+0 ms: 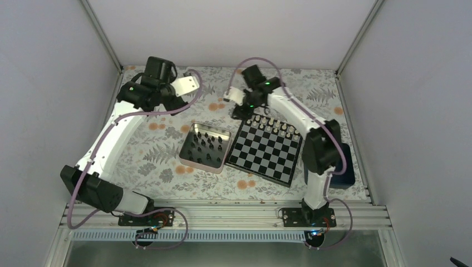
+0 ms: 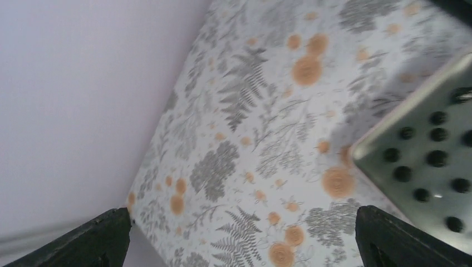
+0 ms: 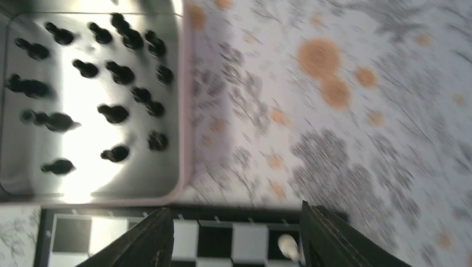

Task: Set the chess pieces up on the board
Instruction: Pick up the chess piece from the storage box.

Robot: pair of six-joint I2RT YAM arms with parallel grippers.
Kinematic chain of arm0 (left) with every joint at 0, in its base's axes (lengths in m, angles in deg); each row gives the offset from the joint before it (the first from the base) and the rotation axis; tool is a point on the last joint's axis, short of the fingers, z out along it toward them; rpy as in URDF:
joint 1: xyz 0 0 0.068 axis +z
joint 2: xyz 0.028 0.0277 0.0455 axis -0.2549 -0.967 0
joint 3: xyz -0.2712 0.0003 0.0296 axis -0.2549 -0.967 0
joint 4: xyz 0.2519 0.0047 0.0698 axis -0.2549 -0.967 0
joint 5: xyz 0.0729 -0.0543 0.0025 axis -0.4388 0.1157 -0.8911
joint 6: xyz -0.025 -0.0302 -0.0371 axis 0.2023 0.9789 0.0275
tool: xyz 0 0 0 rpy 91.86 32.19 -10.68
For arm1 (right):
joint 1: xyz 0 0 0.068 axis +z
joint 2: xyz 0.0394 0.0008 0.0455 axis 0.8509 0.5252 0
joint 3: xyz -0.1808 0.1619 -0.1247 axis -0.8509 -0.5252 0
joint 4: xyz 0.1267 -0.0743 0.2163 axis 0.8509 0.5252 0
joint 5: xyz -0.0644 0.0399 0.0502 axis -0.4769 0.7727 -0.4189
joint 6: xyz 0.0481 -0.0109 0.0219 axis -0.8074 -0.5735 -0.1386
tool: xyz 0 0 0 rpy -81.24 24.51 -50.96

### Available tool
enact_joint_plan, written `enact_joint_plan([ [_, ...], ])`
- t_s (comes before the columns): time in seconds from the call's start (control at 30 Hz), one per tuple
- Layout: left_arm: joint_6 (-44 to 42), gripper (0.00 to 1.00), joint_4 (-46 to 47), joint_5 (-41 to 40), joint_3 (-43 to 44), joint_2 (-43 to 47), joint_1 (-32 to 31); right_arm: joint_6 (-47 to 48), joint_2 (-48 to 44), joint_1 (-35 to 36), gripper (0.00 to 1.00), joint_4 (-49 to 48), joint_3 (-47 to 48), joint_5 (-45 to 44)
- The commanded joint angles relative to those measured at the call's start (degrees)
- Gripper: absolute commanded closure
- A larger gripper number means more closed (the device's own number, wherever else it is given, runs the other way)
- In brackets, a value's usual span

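Observation:
Several tiny black chess pieces (image 1: 206, 146) stand inside the silver tin (image 1: 186, 146), which sits left of the checkered board (image 1: 266, 151). Small white figures (image 1: 274, 125) line the board's far rows. My right gripper (image 1: 236, 100) hovers at the board's far left corner. In the right wrist view it (image 3: 236, 240) stands open above the board's rim (image 3: 222, 214), with a white figure (image 3: 288, 246) beside its right finger and nothing gripped. The black pieces (image 3: 114, 113) show there too, in the tin. My left gripper (image 1: 188, 83) hangs wide open and empty (image 2: 245, 240) over the floral cloth, behind the tin (image 2: 389, 130).
A floral cloth (image 1: 156, 156) covers the table. A dark blue tray (image 1: 344, 169) lies at the right, partly under the right arm. White walls with metal posts enclose the back and both sides, and an aluminium rail (image 1: 234, 214) runs along the near edge.

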Motion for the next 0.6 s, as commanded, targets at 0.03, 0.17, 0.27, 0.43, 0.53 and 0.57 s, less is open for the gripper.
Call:
enact_joint_plan([
  [0.03, 5.53, 0.0, 21.09, -1.04, -10.01, 1.61, 7.12, -2.1, 7.68, 9.61, 0.42, 3.87, 9.55, -2.47],
  [0.17, 10.94, 0.0, 30.54, -0.29, -14.25, 0.56, 13.02, -2.89, 13.34, 14.19, 0.45, 1.59, 14.45, -3.08],
  [0.27, 14.68, 0.0, 34.05, 1.66, -15.86, -0.66, 17.12, -3.99, 17.33, 16.4, 0.47, 0.19, 17.54, -2.76],
  [0.43, 16.38, 0.0, 36.85, 3.45, -18.21, -1.03, 20.29, -4.83, 21.48, 18.7, 0.45, -2.49, 18.9, -2.34],
  [0.53, 16.52, 0.0, 37.76, 4.33, -19.66, -0.62, 20.86, -5.11, 23.08, 19.38, 0.45, -3.99, 19.27, -1.79],
  [0.57, 16.32, 0.0, 37.8, 4.88, -20.18, -0.46, 20.89, -5.34, 23.58, 19.65, 0.46, -4.55, 19.37, -1.89],
])
